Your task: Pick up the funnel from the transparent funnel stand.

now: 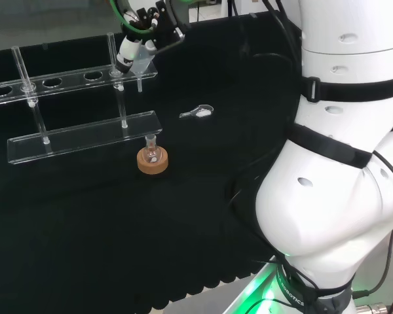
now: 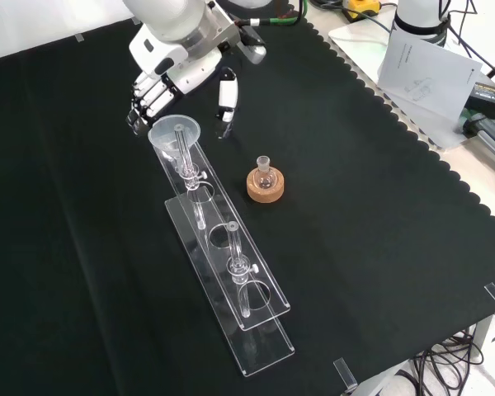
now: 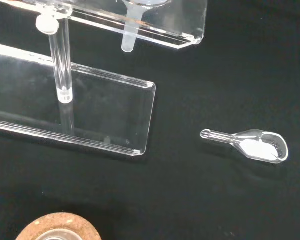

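A clear funnel point(image 2: 175, 132) sits in the end hole of the transparent funnel stand point(image 2: 261, 317), its stem point(image 3: 128, 40) hanging through the upper shelf. In the head view the funnel point(image 1: 142, 64) is at the right end of the stand point(image 1: 85, 137). My hand point(image 2: 167, 76) hovers just behind and above the funnel's rim. Its fingers point(image 2: 143, 104) reach down on one side and the thumb point(image 2: 227, 95) on the other, spread apart and not closed on the funnel. In the head view the hand point(image 1: 136, 40) is right over the funnel.
A small clear flask on a cork ring point(image 2: 265, 185) stands beside the stand, also in the head view as the cork ring point(image 1: 152, 162). A small clear scoop point(image 3: 255, 145) with white powder lies on the cloth point(image 1: 198, 112). Papers point(image 2: 421, 66) lie beyond the cloth's edge.
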Robot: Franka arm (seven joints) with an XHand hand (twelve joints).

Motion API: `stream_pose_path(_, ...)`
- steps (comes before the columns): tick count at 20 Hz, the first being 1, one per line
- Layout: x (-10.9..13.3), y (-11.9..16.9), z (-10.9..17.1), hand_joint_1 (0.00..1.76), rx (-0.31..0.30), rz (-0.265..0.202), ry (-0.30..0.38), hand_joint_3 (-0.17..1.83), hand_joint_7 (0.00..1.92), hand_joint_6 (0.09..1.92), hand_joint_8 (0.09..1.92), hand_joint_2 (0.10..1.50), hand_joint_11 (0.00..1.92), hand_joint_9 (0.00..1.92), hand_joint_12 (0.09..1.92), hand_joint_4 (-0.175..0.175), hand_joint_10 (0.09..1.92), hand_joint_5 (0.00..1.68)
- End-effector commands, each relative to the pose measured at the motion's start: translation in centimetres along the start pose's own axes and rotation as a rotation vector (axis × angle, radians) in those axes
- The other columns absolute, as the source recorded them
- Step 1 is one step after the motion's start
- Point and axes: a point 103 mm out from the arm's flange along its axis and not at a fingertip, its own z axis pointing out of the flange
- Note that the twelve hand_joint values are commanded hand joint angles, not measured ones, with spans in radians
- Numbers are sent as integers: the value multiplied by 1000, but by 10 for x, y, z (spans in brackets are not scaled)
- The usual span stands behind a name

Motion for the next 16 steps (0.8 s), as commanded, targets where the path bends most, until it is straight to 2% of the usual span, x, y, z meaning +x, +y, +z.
stream_pose_path(1,8,10,8,589,18,-4,-8,235,0,87,87,754,188,0,1552,1,816,59)
stream_pose_path(16,4,17,12,613,21,8,-4,256,61,87,87,767,221,30,1544,-1,885,91)
